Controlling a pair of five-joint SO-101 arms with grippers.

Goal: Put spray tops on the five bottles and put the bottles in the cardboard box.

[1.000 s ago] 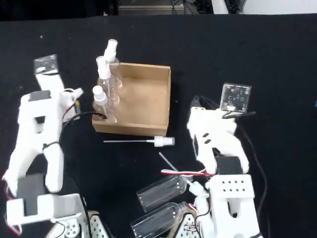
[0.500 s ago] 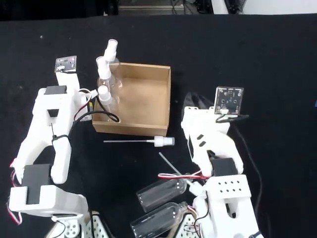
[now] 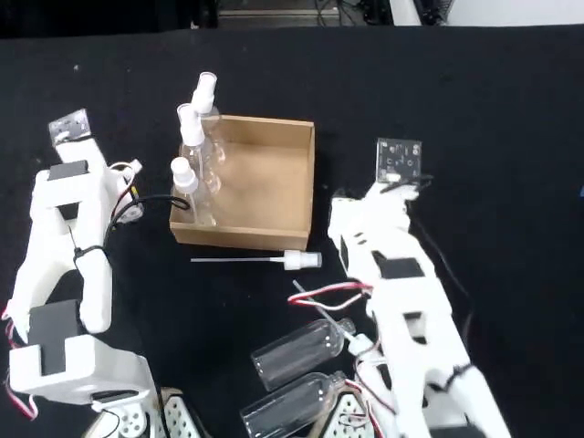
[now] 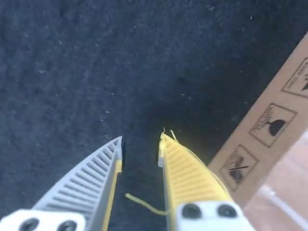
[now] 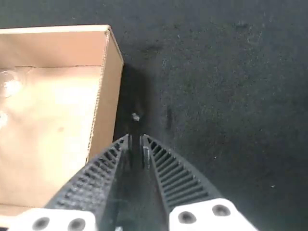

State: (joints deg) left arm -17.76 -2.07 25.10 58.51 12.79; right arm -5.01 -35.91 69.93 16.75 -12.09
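Beside the cardboard box [image 3: 242,235], left hand [image 4: 141,139] agape, right hand [image 5: 135,138] closed, both empty.

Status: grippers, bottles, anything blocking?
Left gripper open, empty, beside cardboard box. Right gripper shut, empty, at box's other side. Three capped bottles in box; two uncapped bottles and two loose spray tops on table. Nothing across box opening.

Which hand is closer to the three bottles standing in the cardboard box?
Left. The left hand is just outside the cardboard box wall that the bottles stand against. The right hand is outside the opposite wall, with the box's width between it and them.
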